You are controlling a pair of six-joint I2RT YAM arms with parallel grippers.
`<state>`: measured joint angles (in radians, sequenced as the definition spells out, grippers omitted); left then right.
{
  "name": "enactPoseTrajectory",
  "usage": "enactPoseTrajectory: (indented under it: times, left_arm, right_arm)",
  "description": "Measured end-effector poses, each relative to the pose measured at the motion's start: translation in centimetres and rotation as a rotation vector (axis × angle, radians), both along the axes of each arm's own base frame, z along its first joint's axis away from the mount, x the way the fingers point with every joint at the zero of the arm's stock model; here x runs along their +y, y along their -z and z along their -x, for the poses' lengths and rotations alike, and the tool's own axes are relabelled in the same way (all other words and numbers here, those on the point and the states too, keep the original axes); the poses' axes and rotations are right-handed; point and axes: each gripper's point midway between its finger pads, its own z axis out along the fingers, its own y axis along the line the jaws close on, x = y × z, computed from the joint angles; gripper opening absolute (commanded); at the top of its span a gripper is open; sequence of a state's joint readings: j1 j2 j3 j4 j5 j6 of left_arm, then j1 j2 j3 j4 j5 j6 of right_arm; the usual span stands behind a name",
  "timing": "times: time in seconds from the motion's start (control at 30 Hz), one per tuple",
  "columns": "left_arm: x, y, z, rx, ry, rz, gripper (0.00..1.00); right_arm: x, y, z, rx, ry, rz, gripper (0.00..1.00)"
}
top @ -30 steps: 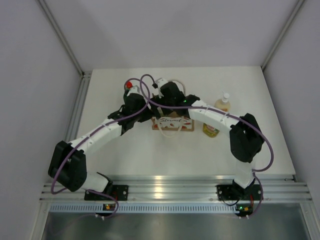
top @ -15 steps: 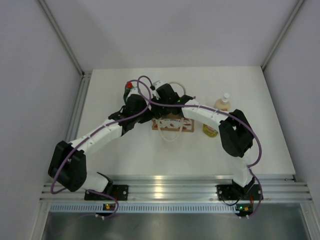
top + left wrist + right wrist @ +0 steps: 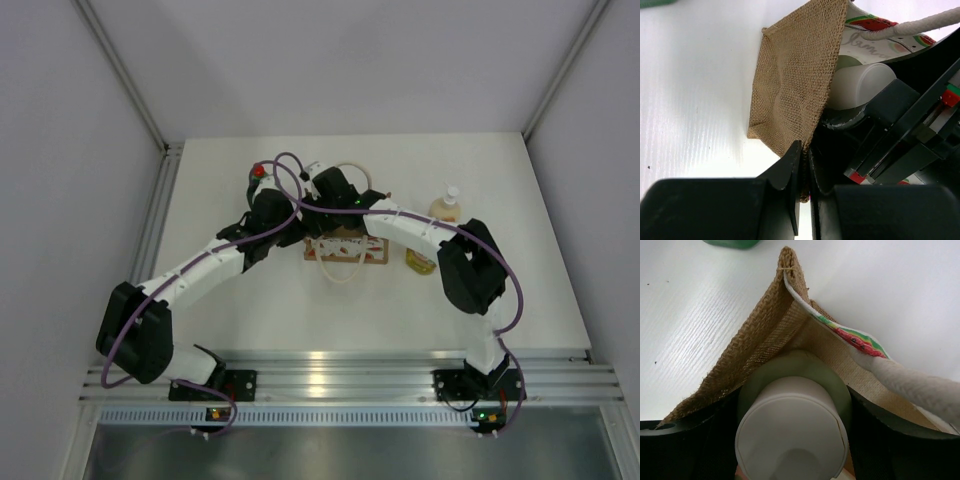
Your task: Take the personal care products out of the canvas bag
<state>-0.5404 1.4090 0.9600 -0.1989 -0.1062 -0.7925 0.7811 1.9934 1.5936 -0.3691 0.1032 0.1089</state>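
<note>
Three of the four products are out, by my reckoning. In the overhead view the dark green bottle (image 3: 258,172) with its red cap lies at the upper left of the table (image 3: 300,310). The cream pump bottle (image 3: 447,207) stands right of centre, and the yellow-green bottle (image 3: 421,262) lies just below it. Both of those are well apart from the canvas bag (image 3: 347,247), which sits at the middle of the frame. What is left is the pale grey-green cylinder (image 3: 788,415). Its white lid pokes out of the bag's mouth while its body is inside the burlap. My right gripper (image 3: 792,445) has a finger on each side of that cylinder, and I judge it pressed against the green body. My left gripper (image 3: 804,155) is pinched together on the burlap edge at the bottom centre of its own view, pinning the bag. One pale loop handle (image 3: 912,387) runs off the lower right of the right wrist view. So the last item needs drawing clear and setting down. The table is plain white with a fine ribbed grain in the close views, apart from the three bottles and the bag. Pale walls (image 3: 340,60) close it in on three sides, and an aluminium rail (image 3: 340,375) runs along the bottom of the overhead view.
</note>
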Motion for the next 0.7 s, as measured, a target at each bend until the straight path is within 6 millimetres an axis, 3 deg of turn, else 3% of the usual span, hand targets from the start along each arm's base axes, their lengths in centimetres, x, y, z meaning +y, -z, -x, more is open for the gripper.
enactPoseTrajectory:
  times: [0.4, 0.7]
  left_arm:
    - [0.0, 0.1, 0.0, 0.003, -0.019, 0.014, 0.00]
    - [0.0, 0.0, 0.0, 0.009, -0.036, 0.028, 0.00]
  right_arm:
    - [-0.9, -0.9, 0.3, 0.004, -0.027, 0.022, 0.00]
    - [-1.6, -5.0, 0.6, -0.054, -0.045, -0.013, 0.00]
